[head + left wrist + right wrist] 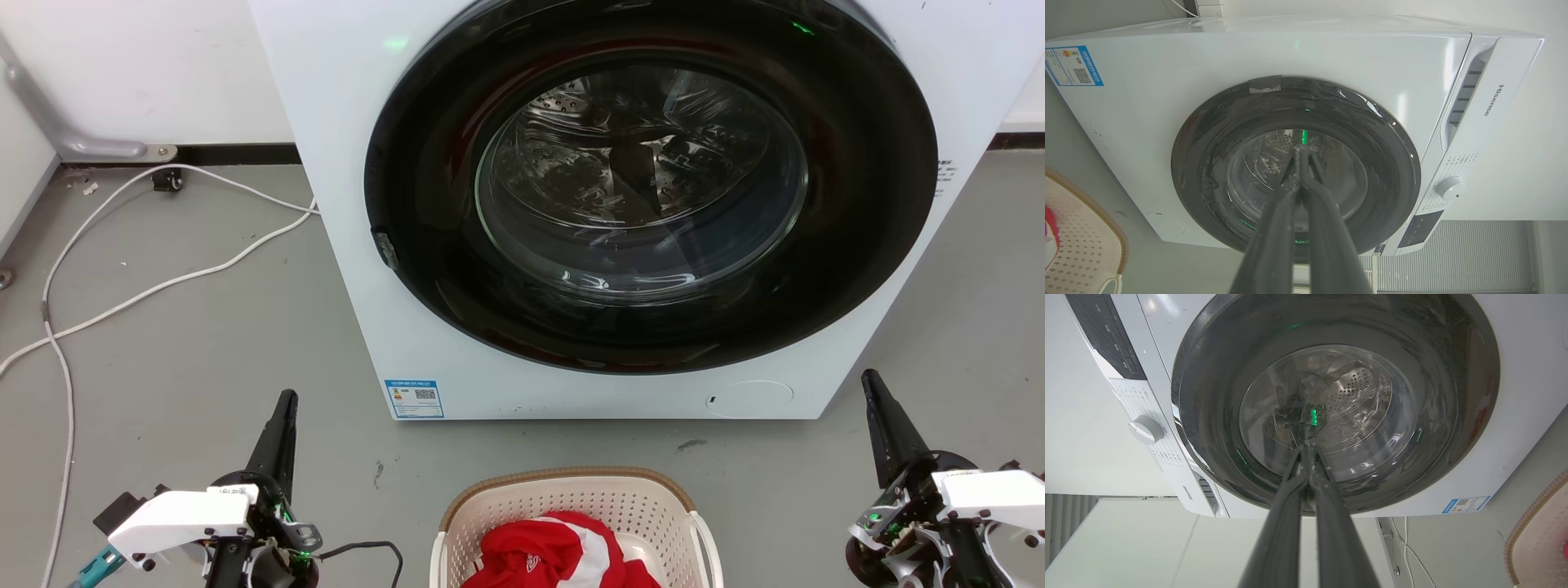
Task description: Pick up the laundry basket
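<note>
The laundry basket (645, 506) sits between the left hand (287, 398) and right hand (869, 377), both pressed together, apparently empty.

Grey flr (204, 359) w/ washer (335, 122), laundry basket (571, 500), white cable (196, 274).

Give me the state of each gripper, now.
Left gripper: closed, holding nothing.
Right gripper: closed, holding nothing.
</note>
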`<state>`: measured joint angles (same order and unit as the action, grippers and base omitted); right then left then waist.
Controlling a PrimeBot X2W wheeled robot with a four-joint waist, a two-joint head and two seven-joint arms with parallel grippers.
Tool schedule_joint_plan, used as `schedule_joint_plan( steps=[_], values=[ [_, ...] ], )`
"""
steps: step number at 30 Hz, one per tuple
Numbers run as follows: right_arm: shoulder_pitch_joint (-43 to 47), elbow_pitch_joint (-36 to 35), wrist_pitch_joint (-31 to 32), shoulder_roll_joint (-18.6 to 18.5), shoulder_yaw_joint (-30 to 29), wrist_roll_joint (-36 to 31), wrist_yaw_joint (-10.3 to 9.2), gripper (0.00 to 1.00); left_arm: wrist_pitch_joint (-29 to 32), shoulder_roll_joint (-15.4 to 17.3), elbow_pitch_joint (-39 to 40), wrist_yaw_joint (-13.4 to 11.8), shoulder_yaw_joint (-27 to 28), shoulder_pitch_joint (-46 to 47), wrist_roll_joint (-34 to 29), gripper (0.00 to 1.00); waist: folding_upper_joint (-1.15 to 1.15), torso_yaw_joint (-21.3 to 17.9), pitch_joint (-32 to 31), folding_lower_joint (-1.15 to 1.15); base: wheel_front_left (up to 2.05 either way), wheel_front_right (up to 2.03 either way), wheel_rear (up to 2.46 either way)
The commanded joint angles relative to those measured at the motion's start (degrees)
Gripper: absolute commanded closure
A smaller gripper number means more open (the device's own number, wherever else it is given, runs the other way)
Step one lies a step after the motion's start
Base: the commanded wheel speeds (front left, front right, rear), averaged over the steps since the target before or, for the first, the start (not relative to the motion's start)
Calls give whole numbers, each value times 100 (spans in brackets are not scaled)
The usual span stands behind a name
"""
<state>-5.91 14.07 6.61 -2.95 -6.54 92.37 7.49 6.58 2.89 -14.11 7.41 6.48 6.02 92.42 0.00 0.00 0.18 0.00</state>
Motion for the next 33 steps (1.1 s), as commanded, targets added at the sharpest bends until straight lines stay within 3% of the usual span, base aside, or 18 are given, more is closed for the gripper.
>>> schedule_joint_plan(
  steps=[1,21,22,28,33],
  values=[
    [-63,4,12,9,-7,1,0,100,12,-5,-2,27,14,45,0,100,0,0,0,0,0,0,0],
    [-63,4,12,10,-8,0,0,100,12,-5,-2,27,14,45,0,100,0,0,0,0,0,0,0],
    [1,4,0,0,-1,0,0,0,0,0,-5,0,0,-1,0,0,0,0,0,0,0,0,0],
    [115,84,-106,12,42,-85,0,0,-107,-13,-45,-7,-53,-112,-65,0,0,1,3,0,0,0,0],
    [125,-8,-251,11,21,-532,0,0,-253,-12,47,-6,-37,-130,-426,0,0,2,9,0,0,0,0]
  ],
)
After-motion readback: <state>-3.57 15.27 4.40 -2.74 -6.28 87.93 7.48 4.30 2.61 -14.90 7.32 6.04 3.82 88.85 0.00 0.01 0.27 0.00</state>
